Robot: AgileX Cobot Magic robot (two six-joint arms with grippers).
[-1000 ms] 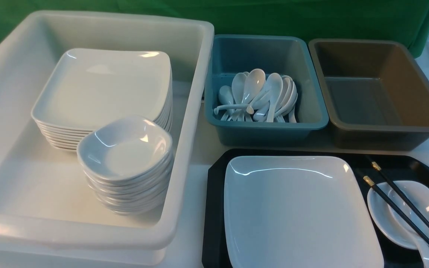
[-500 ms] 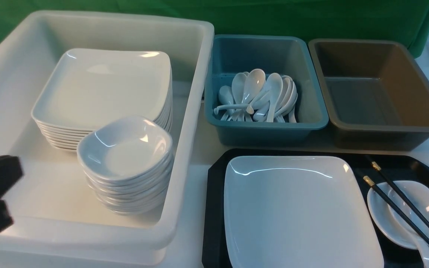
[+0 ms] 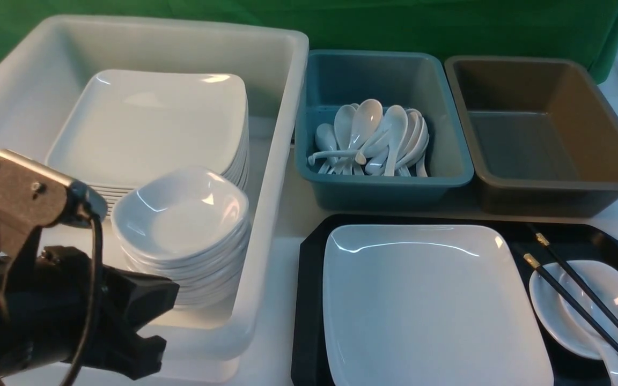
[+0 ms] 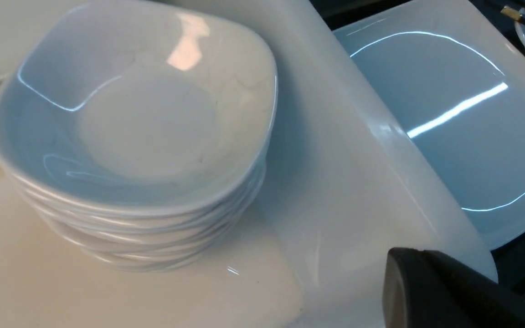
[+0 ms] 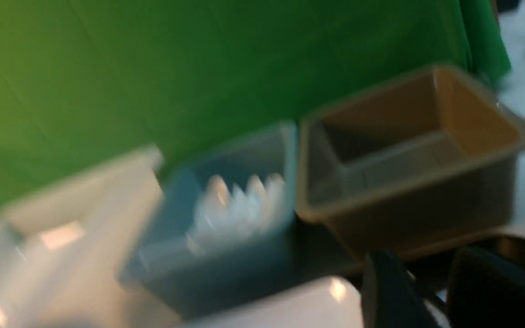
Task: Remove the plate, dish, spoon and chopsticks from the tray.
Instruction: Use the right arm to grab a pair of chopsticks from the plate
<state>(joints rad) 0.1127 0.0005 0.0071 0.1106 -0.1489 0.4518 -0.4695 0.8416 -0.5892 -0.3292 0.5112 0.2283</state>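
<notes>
Although the left pincer (image 3: 161, 319) is now seen at the lower left of the front view, over the near corner of the white tub (image 3: 282, 161), it is closed and nothing is held in it. The right pincer (image 5: 431, 296) appears only in its own blurred wrist view, where its fingers are parted with nothing between them.

All four items are found on the tray (image 3: 309, 300) at lower right. The plate (image 3: 432, 305) fills the tray's left part. The dish (image 3: 547, 316) sits at the right edge, with the spoon (image 3: 612, 370) lying in it and the chopsticks (image 3: 556, 290) laid across both.

The plate is judged stiff, glazed, slippery and breakable. A grip on its raised rim at one edge is advised, since the flat centre offers no hold. The chopsticks are judged light and liable to roll, and are best taken mid-length.

Compared with a second ago, when no arm was visible, the left arm has entered. No tableware has shifted.
</notes>
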